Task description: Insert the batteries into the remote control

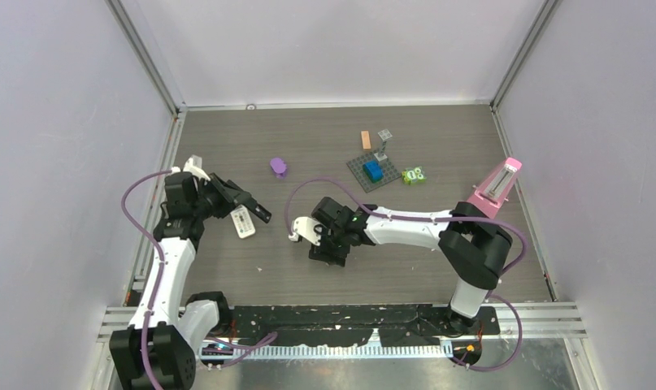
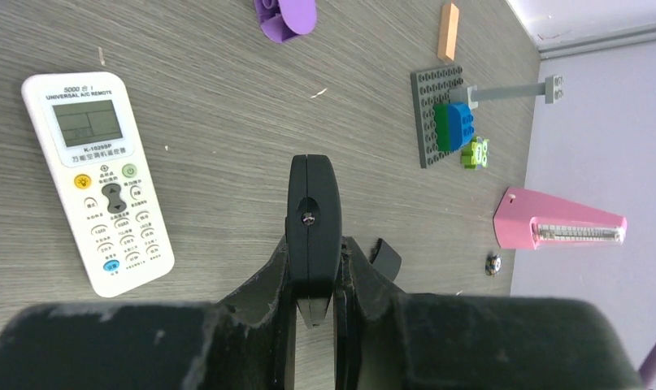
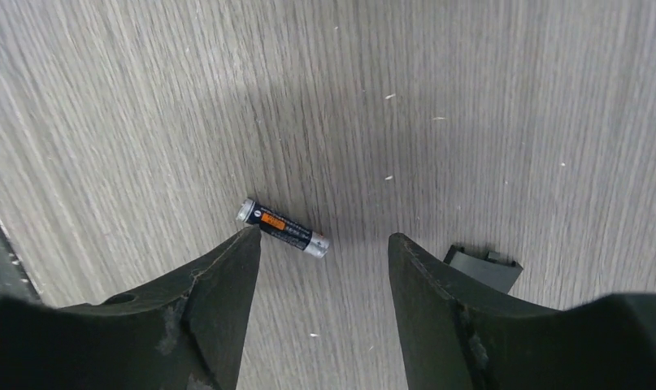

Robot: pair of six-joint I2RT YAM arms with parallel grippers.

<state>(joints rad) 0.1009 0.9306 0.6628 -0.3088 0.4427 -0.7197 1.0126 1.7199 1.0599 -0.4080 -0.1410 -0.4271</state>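
A white remote control (image 1: 243,222) (image 2: 97,179) lies face up, buttons showing, just left of my left gripper (image 1: 256,213) (image 2: 316,244). That gripper is shut on a slim black casing (image 2: 312,219) seen edge-on, with a screw in its side. One of the batteries (image 3: 282,227), dark with an orange label and silvery ends, lies flat on the table. My right gripper (image 1: 328,249) (image 3: 324,237) hangs open over it, left fingertip at the battery's left end. From above, the right gripper hides the battery.
A small dark cover piece (image 3: 483,266) lies beside the right finger. Further back are a purple object (image 1: 279,167), a grey brick plate (image 1: 362,166) with a blue brick, a green block (image 1: 414,175), an orange strip (image 1: 366,140) and a pink box (image 1: 497,187). Walls enclose three sides.
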